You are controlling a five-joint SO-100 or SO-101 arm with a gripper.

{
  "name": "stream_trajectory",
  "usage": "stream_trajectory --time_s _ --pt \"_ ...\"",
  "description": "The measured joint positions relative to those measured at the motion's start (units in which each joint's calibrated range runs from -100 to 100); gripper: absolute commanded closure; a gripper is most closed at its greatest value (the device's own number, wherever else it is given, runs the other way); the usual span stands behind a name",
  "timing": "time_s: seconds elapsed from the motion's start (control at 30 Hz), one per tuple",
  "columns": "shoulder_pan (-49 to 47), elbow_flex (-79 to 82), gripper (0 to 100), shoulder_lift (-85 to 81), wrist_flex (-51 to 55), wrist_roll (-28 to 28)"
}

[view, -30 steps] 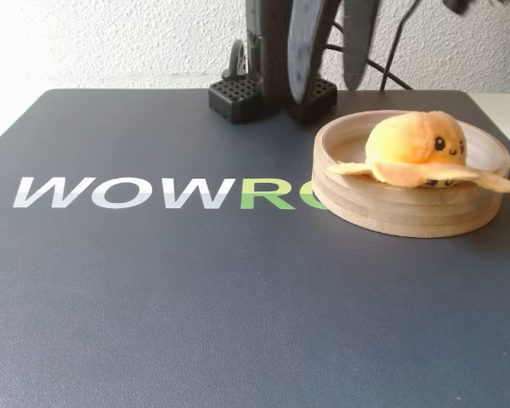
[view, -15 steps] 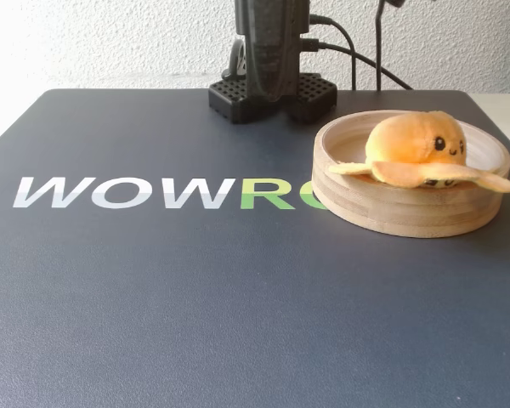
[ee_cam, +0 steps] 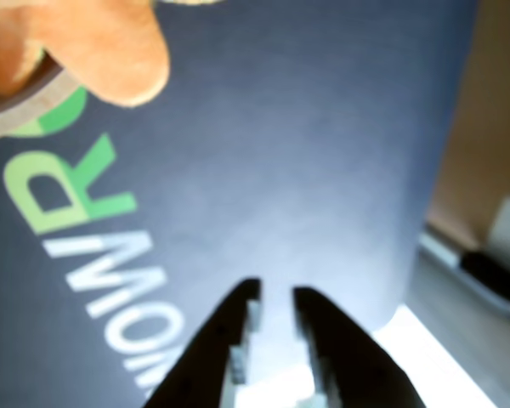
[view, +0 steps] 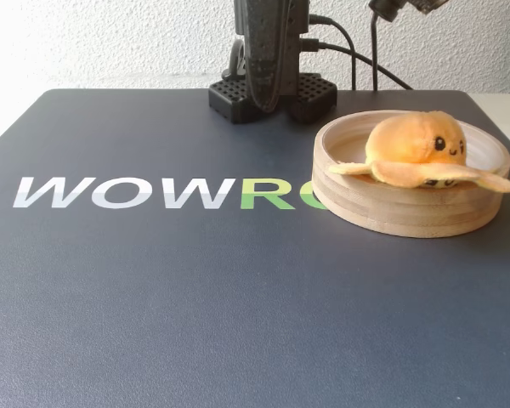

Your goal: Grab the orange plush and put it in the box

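The orange plush [view: 412,149] lies inside the box [view: 391,212], a round light-wood tray at the right of the dark mat; one flat tentacle hangs over the rim on the right. In the wrist view the plush [ee_cam: 93,51] and a bit of the box's rim [ee_cam: 25,106] fill the top left corner, blurred. My gripper [ee_cam: 276,293] enters from the bottom edge with a narrow gap between its dark fingertips and nothing between them. In the fixed view the gripper [view: 266,98] hangs at the back of the mat, well left of and behind the box.
The dark mat [view: 153,289] bears white and green lettering [view: 161,193]. The arm's black base [view: 272,98] stands at the mat's back edge, with cables [view: 357,59] running to the right. A white wall is behind. Pale table edge [ee_cam: 459,340] lies past the mat.
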Motion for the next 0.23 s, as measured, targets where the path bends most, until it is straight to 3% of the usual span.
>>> stream_trajectory --time_s 0.23 --pt "-0.1 0.1 96 0.0 0.0 0.0"
